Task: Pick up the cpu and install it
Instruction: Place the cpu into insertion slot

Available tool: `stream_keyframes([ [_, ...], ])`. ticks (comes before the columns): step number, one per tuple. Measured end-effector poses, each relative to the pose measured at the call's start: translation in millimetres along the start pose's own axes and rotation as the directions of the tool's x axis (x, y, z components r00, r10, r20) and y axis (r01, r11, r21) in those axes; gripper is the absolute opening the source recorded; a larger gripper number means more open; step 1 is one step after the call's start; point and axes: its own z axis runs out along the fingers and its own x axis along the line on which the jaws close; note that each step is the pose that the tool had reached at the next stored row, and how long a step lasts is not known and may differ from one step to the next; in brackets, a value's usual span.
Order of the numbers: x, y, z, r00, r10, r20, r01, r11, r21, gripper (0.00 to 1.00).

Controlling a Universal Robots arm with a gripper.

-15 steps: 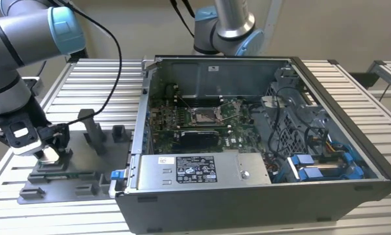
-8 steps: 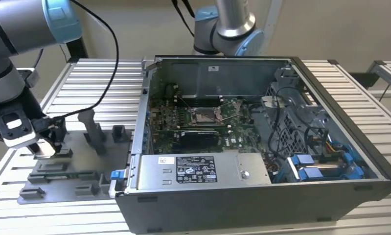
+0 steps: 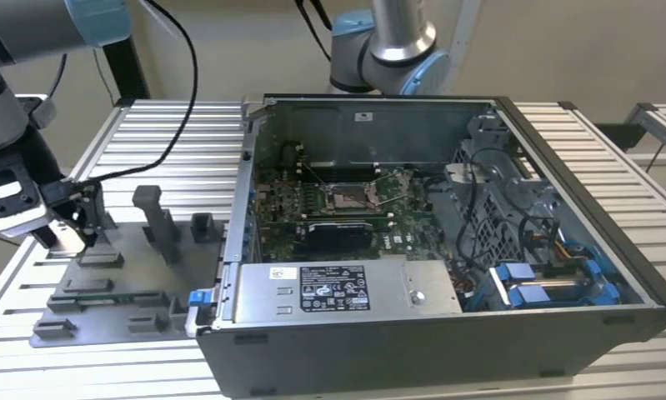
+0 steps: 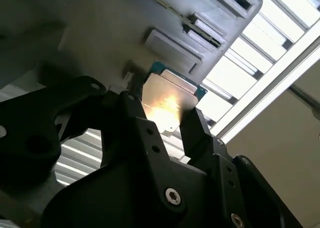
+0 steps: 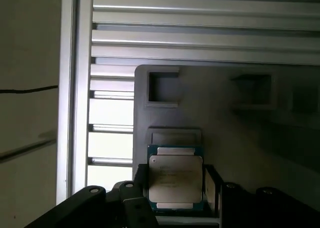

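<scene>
One square, silver-topped, green-edged cpu (image 5: 175, 180) sits between the fingers (image 5: 213, 188).

Shiny metal-topped cpu (image 5: 175, 180), matt grey plastic fixture (image 5: 240, 133)

Exterior view: even, soft room light. The table (image 3: 155, 133) slats are bright, the computer case (image 3: 444, 333) is dimmer inside, and faint shadows lie beside the fixture blocks (image 3: 157, 218).

Second wrist view: strong backlight. Table slats burnt out to white, gripper (image 4: 165, 119) almost a black silhouette, hot warm glare patch on the cpu (image 4: 167, 103) lid.

First wrist view: dim overall. Grey fixture plate (image 5: 240, 138) in shadow, slats pale, cpu lid dully lit.
</scene>
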Motion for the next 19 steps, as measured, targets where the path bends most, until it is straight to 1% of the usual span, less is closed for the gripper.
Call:
stream_keyframes([
  [9, 0.0, 1.9, -40.9, 1.0000, 0.000, -0.0024, 0.000, 1.0000, -0.0001, 0.00],
  [15, 0.0, 3.0, -65.7, 1.0000, 0.000, -0.0068, 0.000, 1.0000, -0.0002, 0.00],
  [19, 0.0, 3.6, -80.2, 0.9999, 0.001, -0.0114, -0.001, 1.0000, -0.0003, 0.00],
])
